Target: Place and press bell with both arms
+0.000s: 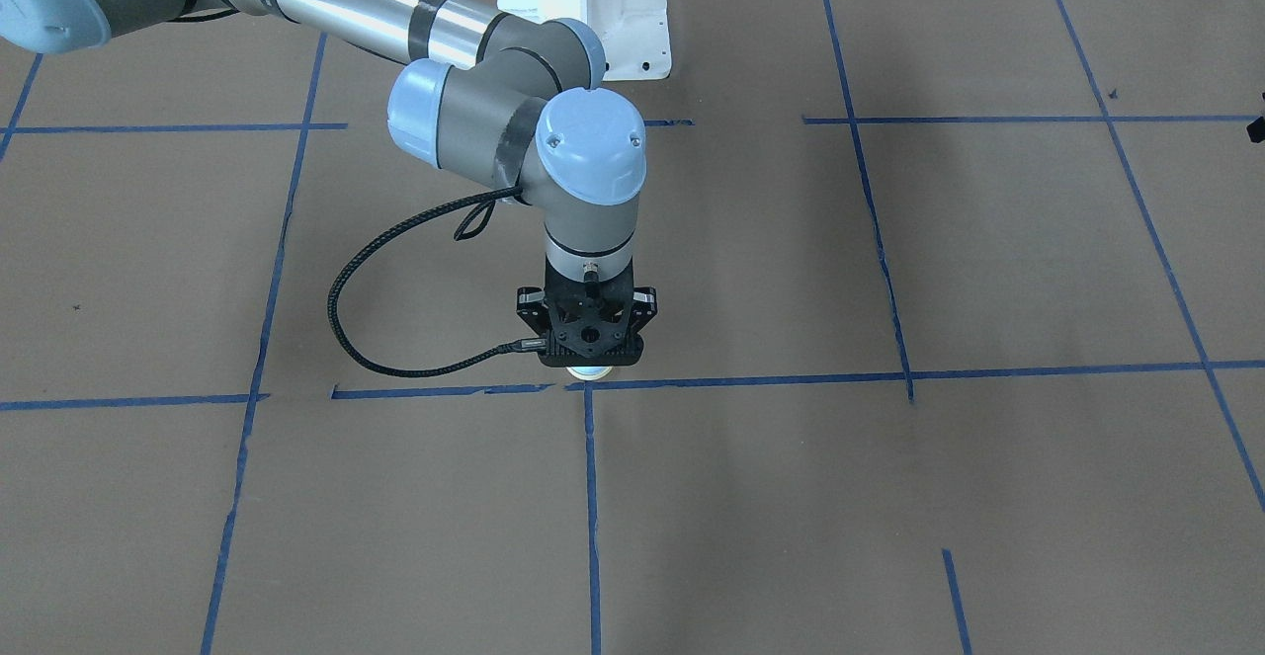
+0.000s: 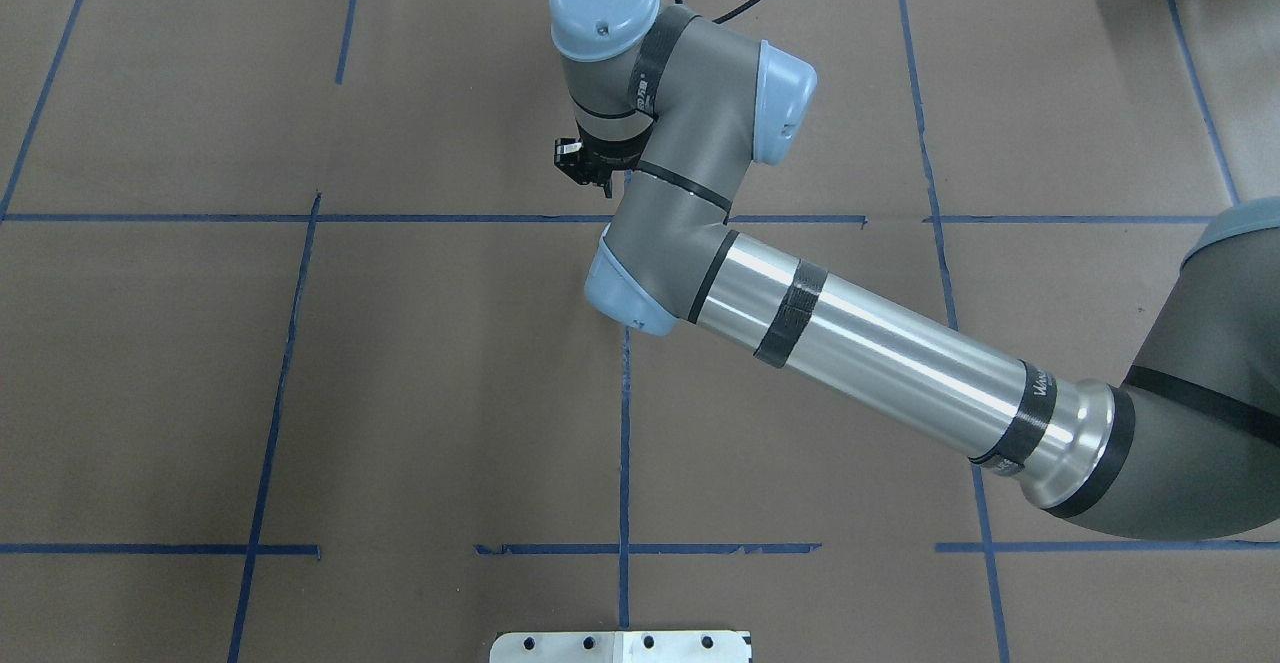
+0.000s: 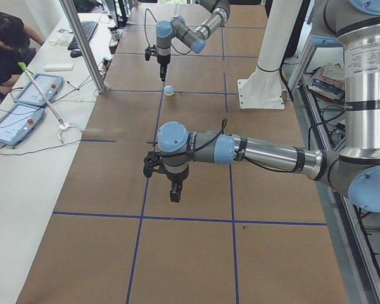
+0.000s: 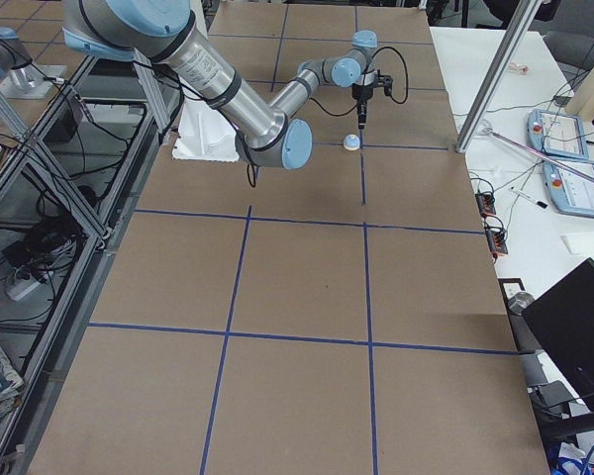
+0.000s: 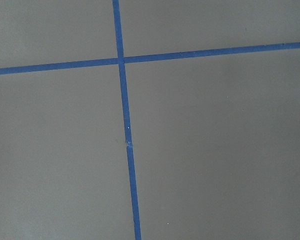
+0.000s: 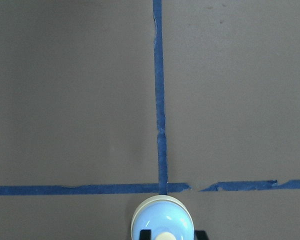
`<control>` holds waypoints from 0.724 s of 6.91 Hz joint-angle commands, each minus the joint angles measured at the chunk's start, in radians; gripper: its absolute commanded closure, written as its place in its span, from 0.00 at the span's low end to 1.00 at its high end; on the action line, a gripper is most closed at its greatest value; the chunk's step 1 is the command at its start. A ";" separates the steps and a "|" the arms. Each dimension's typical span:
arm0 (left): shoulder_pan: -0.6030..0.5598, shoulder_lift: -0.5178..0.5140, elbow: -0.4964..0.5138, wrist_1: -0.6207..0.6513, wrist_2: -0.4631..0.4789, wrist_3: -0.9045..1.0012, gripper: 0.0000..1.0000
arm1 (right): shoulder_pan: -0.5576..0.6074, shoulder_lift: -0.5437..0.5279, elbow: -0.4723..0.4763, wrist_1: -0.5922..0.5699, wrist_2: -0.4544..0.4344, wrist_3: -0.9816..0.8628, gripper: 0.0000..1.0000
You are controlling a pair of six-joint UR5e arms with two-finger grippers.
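Over a tape crossing near mid-table, the right gripper (image 1: 591,354) points straight down, clear of the bell (image 6: 162,220) beneath it. Its wrist view shows two black fingertips (image 6: 146,235) narrowly parted, the button (image 6: 163,235) showing between them, gripping nothing. White lettering (image 2: 1043,383) on the right arm (image 2: 870,343) is too small to read. That arm is polished silver tube, matte grey joints and smooth light-blue caps. A braided black cable (image 1: 341,324) loops from the wrist to the skeletal gripper. The bell is a glossy light-blue dome on a cream rim with a cream button. It stands upright on brown paper (image 1: 741,497), at the crossing of the blue tape (image 6: 160,100). Well apart along the table, the left gripper (image 3: 175,192) hangs above the paper near another crossing. Whether its fingers are parted I cannot tell.
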 commanded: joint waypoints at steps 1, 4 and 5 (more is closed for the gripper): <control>0.000 -0.003 0.008 0.000 0.000 0.000 0.00 | -0.022 0.007 -0.043 0.017 -0.020 0.026 1.00; 0.000 -0.004 0.016 0.000 0.000 0.000 0.00 | -0.039 -0.002 -0.068 0.080 -0.023 0.032 1.00; 0.000 -0.004 0.016 0.000 0.000 0.000 0.00 | -0.042 -0.009 -0.068 0.080 -0.023 0.029 1.00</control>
